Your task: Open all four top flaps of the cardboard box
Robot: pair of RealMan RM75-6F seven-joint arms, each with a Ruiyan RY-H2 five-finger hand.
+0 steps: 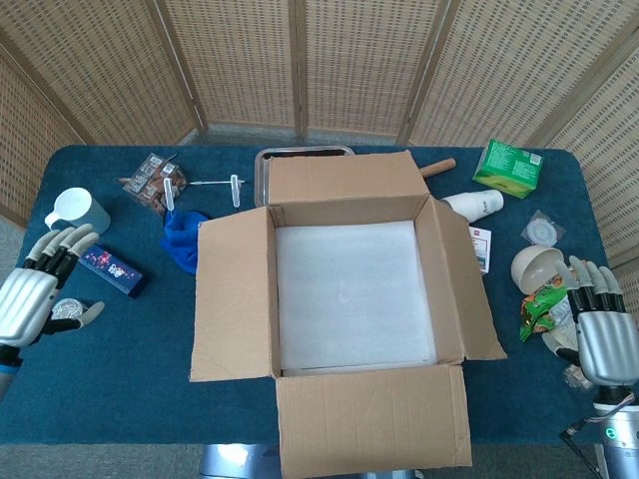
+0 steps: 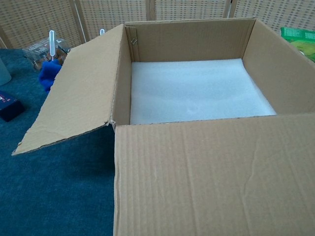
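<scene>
Brown cardboard box [image 1: 349,299] mid-table, all four top flaps folded outward, white foam sheet [image 1: 351,291] lining its bottom

The left hand [image 1: 30,299] was a robotic hand with a smooth, silver-grey metal back. Its fingers were black at the base with pale grey tips. The right hand [image 1: 602,334] had the same build: a rounded silver-grey back, black finger segments and pale tips. Below it, the wrist carried a small green light.
</scene>
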